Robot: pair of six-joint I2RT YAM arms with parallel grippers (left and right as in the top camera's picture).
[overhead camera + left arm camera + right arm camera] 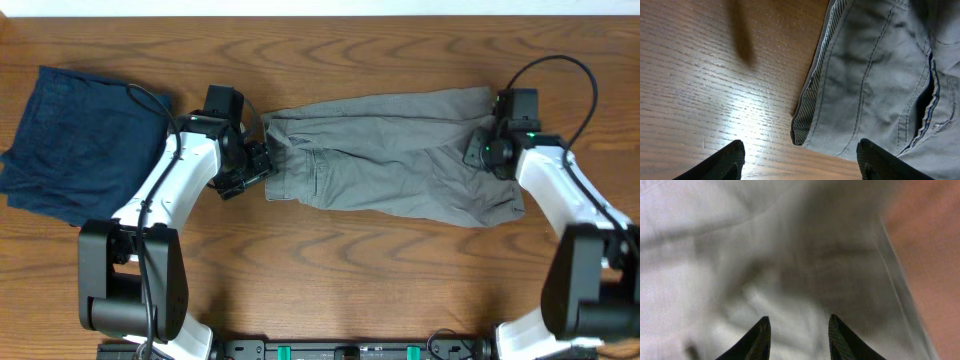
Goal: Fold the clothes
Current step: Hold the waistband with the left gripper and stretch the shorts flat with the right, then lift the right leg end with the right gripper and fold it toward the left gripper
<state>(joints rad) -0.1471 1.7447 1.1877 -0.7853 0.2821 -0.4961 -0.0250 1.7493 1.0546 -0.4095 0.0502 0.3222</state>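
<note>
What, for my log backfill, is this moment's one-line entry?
shorts: spread, wrinkled | left gripper: open, at waistband edge | right gripper: open, over opposite end | navy garment: far left

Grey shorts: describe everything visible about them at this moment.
The grey shorts lie spread out on the wooden table, waistband toward the left gripper, legs toward the right gripper. Soft, wrinkled cotton-like fabric with stitched seams and a pocket opening. Both grippers' jaws are open at opposite ends; contact is unclear.

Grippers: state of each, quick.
Left gripper: open, empty, at a corner of the shorts.
Right gripper: open over the shorts; the view is blurred and shows no grasp.
</note>
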